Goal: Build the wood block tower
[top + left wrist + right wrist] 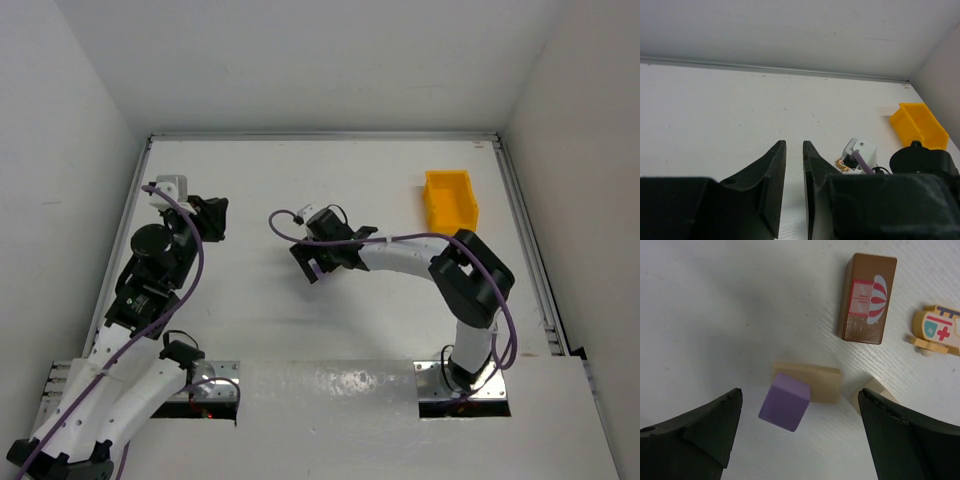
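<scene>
Near the middle of the white table [330, 330], seen from above, the right arm reaches left from its base, and the right pincer [800, 394] points down at the surface. Its two black fingers [695, 435] stand wide apart and grip nothing. Between them, touching neither, is a small purple block [785, 401], a cube turned slightly askew. It overlaps the near left corner of a pale tan block [822, 382], a flat rectangle lying on the table, and looks to be resting on top of it. Just to the right, a second tan piece [872, 389] pokes out from behind the right-hand finger, mostly hidden. Farther on lies a dark brown block [866, 298], an oblong with a red and white striped umbrella shape pictured on its top face. Beside it, not touching, lies a rounded tan toy piece [936, 331] painted with a red cross and a teal patch, partly cut off by the edge of the view.

Toward the far left of the table, the left pincer [794, 145] is held over the surface. Its fingers are nearly together, with only a thin slit between them and nothing in it. Near the far right corner sits a yellow bin [450, 198], well apart from the blocks.
</scene>
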Action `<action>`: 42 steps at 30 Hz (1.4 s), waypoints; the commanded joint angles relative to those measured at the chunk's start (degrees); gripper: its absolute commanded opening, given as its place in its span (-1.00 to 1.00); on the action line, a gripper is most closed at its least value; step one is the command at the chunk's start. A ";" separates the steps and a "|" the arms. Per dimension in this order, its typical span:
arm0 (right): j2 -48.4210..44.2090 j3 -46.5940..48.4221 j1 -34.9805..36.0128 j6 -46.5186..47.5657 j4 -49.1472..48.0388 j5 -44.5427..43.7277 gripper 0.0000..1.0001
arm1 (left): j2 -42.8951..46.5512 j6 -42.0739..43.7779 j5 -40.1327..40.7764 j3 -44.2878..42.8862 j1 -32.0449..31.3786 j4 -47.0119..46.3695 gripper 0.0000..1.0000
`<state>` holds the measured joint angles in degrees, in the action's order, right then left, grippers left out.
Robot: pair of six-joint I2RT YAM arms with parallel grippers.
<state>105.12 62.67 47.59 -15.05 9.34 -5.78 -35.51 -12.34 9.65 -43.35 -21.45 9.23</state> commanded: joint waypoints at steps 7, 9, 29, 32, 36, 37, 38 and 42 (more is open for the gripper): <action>5.08 3.06 -0.04 -3.32 -1.26 -2.04 0.86 | 0.88 -0.23 -2.00 -0.77 -0.34 -1.94 -0.64; 5.88 3.24 -0.04 -3.49 -1.08 -3.17 0.83 | 1.05 -0.23 -2.00 -0.59 -0.34 -1.94 -0.63; -2.82 -17.50 2.68 -32.22 -13.65 -13.29 0.38 | 0.35 -1.02 -4.20 -0.42 -0.34 -2.47 -0.63; -1.68 -15.83 3.03 -33.99 -14.43 -14.08 0.41 | 0.53 -1.02 -4.11 -0.33 -0.34 -2.38 -0.63; 0.52 -12.59 3.03 -34.08 -14.18 -11.98 0.48 | 1.14 -1.11 -4.11 -0.24 -0.34 -2.38 -0.63; 1.05 -12.14 3.03 -34.34 -13.83 -11.54 0.49 | 1.23 -1.11 -4.20 -0.24 -0.34 -2.38 -0.63; 1.05 -12.40 3.12 -35.22 -14.52 -10.92 0.50 | 1.23 -1.20 -4.11 -0.24 -0.26 -2.47 -0.63; -0.18 -13.37 3.03 -35.05 -15.41 -10.92 0.66 | 1.23 -1.11 -4.38 -0.24 -0.43 -2.47 -0.63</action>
<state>104.18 50.02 50.13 -47.77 -7.33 -19.51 -34.94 -12.86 6.11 -43.35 -21.45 9.17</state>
